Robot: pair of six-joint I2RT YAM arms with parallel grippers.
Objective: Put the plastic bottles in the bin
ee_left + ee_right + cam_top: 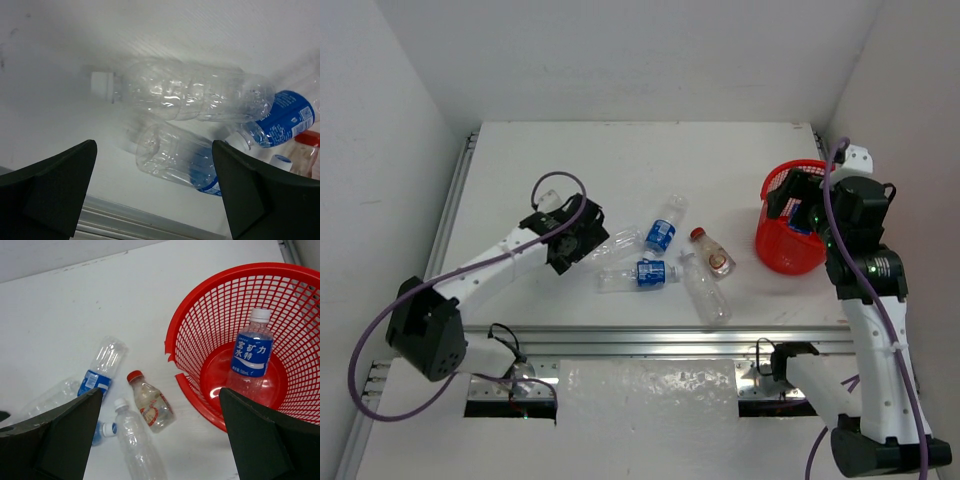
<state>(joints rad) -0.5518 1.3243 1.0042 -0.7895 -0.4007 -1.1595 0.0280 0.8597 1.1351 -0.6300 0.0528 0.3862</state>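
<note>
White table (620,160) with white walls all round. From the top cam the red bin (785,255) sat over on the right side with the right gripper (798,208) hanging above its rim. Five plastic bottles (642,274) lay scattered mid-table, and the squat red-capped bottle (712,252) was the one nearest the bin. The left gripper (582,232) was just beside a clear unlabelled bottle (617,243). On the left wrist cam the jaws were spread wide with nothing between them. That unlabelled bottle (190,92) lay on its side ahead, white cap to the left, with a blue-label bottle (175,160) lying right next to it on the near side. On the right wrist cam the jaws were wide apart too and empty, and one binned bottle (252,352) with a blue label stood cap-up inside the bin (172,340).
</note>
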